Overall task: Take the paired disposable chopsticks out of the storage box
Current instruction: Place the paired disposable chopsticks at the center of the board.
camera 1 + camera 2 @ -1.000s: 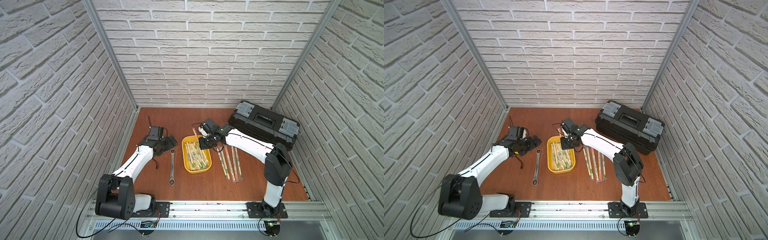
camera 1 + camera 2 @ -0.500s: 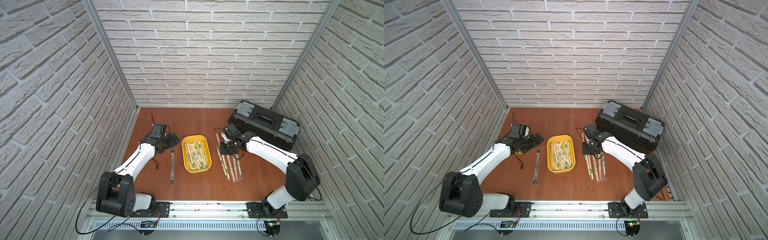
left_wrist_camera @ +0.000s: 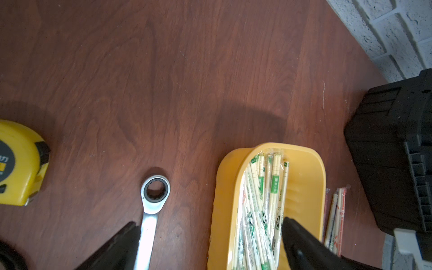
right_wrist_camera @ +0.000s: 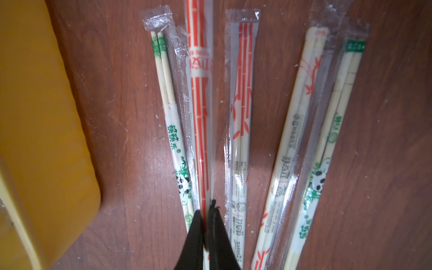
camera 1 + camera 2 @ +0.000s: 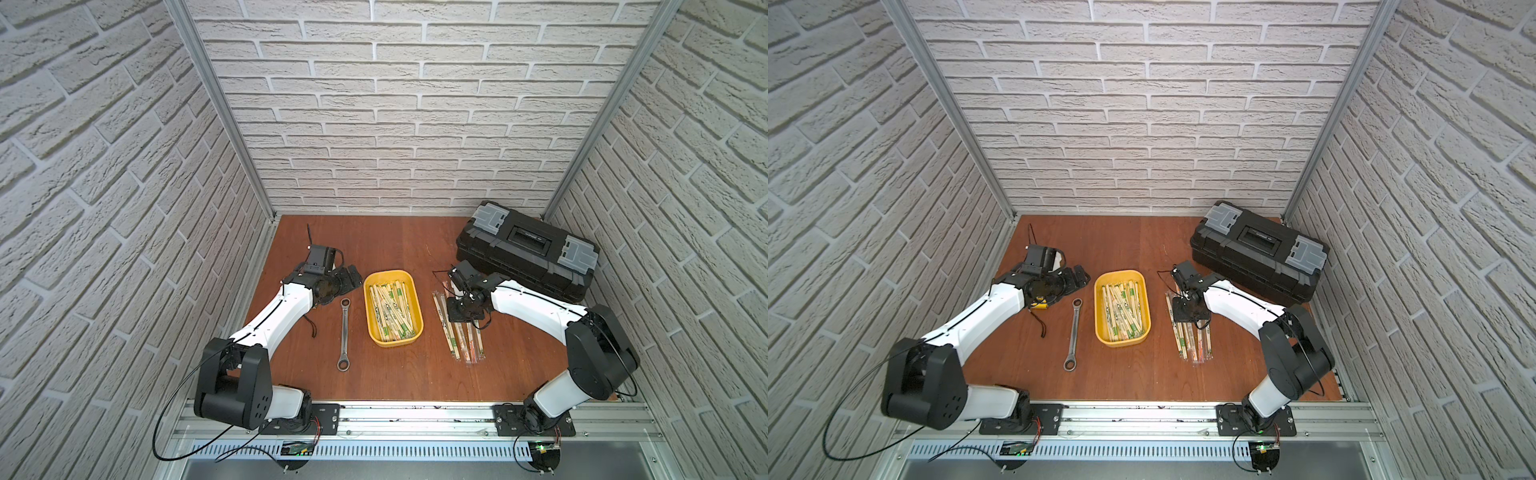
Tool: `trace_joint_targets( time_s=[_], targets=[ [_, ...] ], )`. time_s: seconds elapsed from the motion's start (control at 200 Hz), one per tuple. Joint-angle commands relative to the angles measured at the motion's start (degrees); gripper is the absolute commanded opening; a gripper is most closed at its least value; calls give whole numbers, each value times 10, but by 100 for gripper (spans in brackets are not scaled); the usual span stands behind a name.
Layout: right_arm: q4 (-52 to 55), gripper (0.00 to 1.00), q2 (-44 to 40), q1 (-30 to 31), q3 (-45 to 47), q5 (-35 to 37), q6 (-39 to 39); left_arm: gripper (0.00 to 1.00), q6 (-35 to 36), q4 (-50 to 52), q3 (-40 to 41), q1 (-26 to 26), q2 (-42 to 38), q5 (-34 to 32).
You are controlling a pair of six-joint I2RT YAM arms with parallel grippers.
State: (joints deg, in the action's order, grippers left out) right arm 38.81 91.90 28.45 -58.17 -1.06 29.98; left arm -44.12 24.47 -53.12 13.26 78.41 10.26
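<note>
Orange-printed paired disposable chopsticks [image 4: 198, 93] are down at the counter [image 4: 131, 117], pinched by the right end effector [image 4: 207, 211], likely awaiting release; the left end effector [image 3: 209, 222] hangs spread near the storage box [image 3: 313, 177].

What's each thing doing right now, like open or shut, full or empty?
left gripper, open, empty.
right gripper, shut on the orange-print pair.
storage box, holding many chopstick pairs.
taken-out pairs, flat on the table.
toolbox, lid closed.
wrench, lying flat.
tape measure, lying on its side.
</note>
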Motion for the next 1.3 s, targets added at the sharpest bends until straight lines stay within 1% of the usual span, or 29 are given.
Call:
trace_joint_targets(
  time_s=[0.0, 0.115, 0.255, 0.295, 0.55, 0.785, 0.965, 1.16, 1.295],
  targets=[
    [-17, 7, 12, 2, 6, 8, -6, 98, 5, -8, -3, 3, -1, -4],
    [-21, 12, 24, 1, 6, 7, -7, 98, 5, -9, -1, 3, -2, -5],
    [-17, 28, 26, 1, 3, 5, -8, 98, 5, -11, 4, 3, -3, -6],
    [-15, 29, 24, 1, 1, 5, -6, 98, 5, -11, 5, 3, -4, -6],
    [1, 30, -13, 5, -32, -12, 6, 98, 1, -14, 14, -1, -2, -8],
    [21, 30, -1, 37, -122, -22, 4, 98, -11, -18, 31, -18, -4, -4],
    [29, 30, 50, 72, -205, -33, -8, 98, -15, -18, 40, -29, -7, -4],
    [45, 30, 135, 113, -298, -45, -22, 98, -17, -17, 47, -40, -10, -4],
    [51, 30, 196, 131, -343, -53, -31, 98, -15, -16, 49, -43, -15, -3]
  ],
)
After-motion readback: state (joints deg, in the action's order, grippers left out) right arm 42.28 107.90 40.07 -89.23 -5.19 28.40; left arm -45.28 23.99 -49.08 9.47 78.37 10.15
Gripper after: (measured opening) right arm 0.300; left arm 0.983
